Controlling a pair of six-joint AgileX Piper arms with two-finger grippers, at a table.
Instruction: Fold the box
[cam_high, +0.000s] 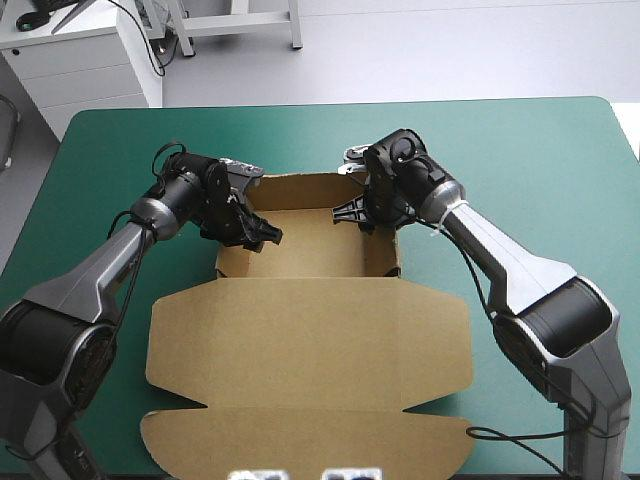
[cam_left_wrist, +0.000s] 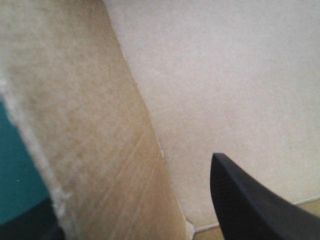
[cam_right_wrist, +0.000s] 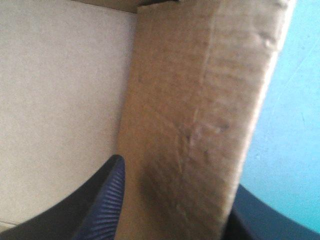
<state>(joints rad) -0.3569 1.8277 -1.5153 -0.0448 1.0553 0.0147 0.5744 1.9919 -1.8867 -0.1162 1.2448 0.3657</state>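
The teal-green counter (cam_high: 520, 150) shows broad open cover beyond the far and right sides of the brown box (cam_high: 310, 310). We see the left tool (cam_high: 250, 230) straddling the tray's left wall (cam_left_wrist: 90, 150), with one black finger inside and the other outside by the cover. The right tool (cam_high: 365, 212) straddles the right wall (cam_right_wrist: 195, 125) the same way. Both walls stand upright, and the back wall (cam_high: 300, 190) rises between them. The lid (cam_high: 310, 345) lies flat, and its front flap (cam_high: 300, 440) is close to the counter's near edge.
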